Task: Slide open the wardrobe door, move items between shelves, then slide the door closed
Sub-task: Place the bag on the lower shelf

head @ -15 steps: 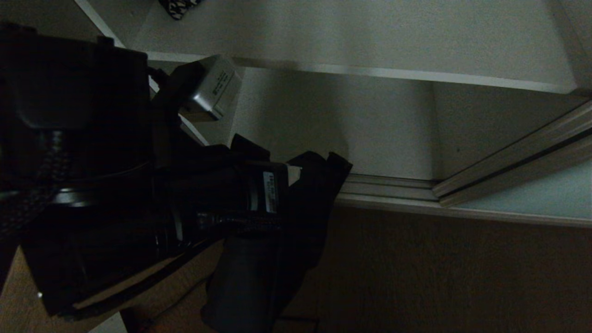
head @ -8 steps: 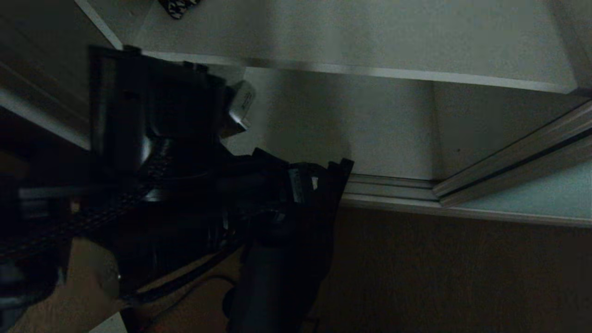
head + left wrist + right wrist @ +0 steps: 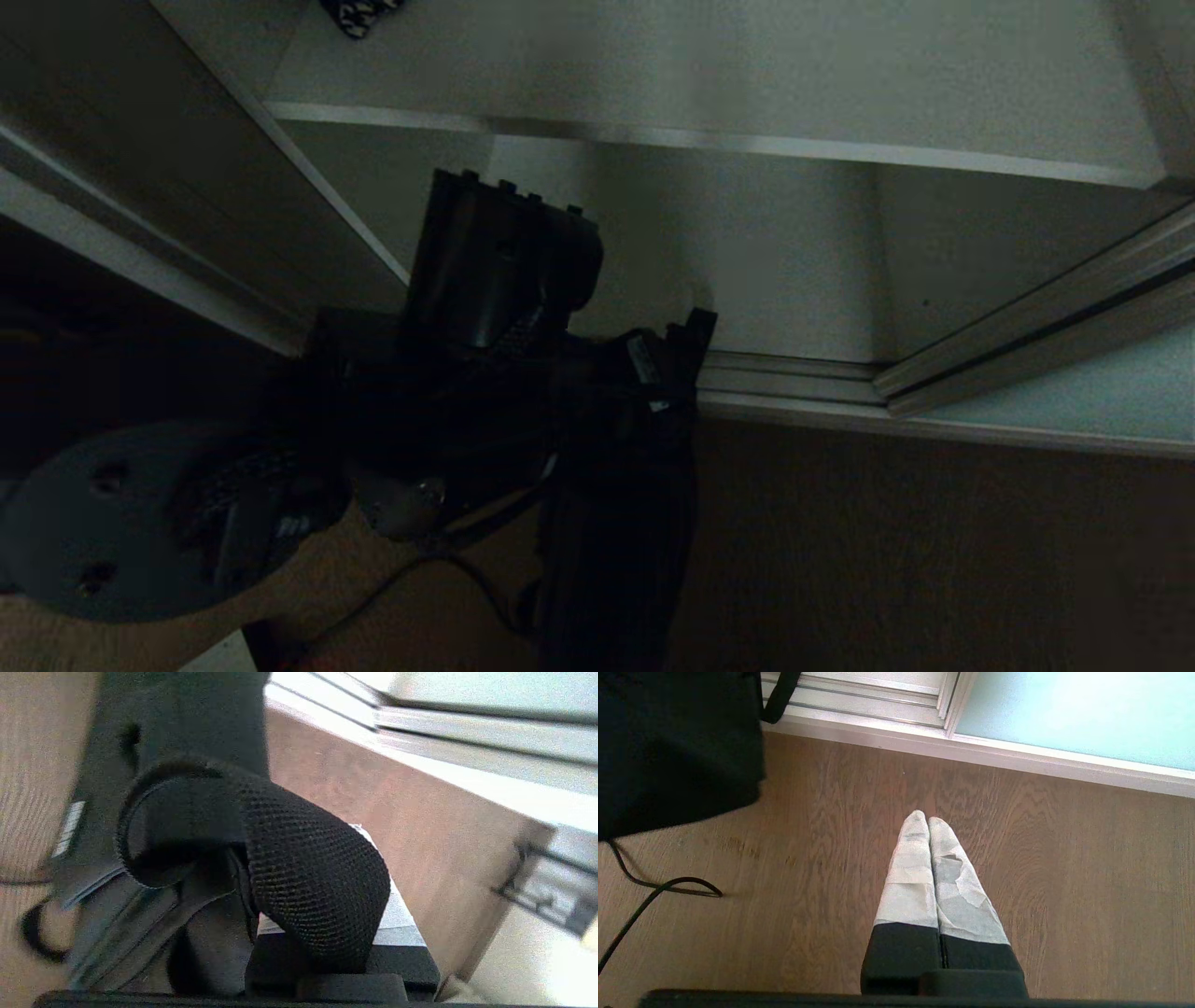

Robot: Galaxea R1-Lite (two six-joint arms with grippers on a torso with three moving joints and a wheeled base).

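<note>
While the right hand [image 3: 928, 822] hangs clenched and empty, the left hand [image 3: 299, 933] grasps one black bundle [image 3: 308, 868]

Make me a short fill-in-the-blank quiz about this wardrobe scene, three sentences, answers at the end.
1. The left gripper is shut on the black ____ bundle.
2. The right gripper, its fingers together, hangs over the ____ floor.
3. The sliding wardrobe door has frosted glass of a pale ____ colour.

Missing words: fabric; wooden; teal-blue
</note>
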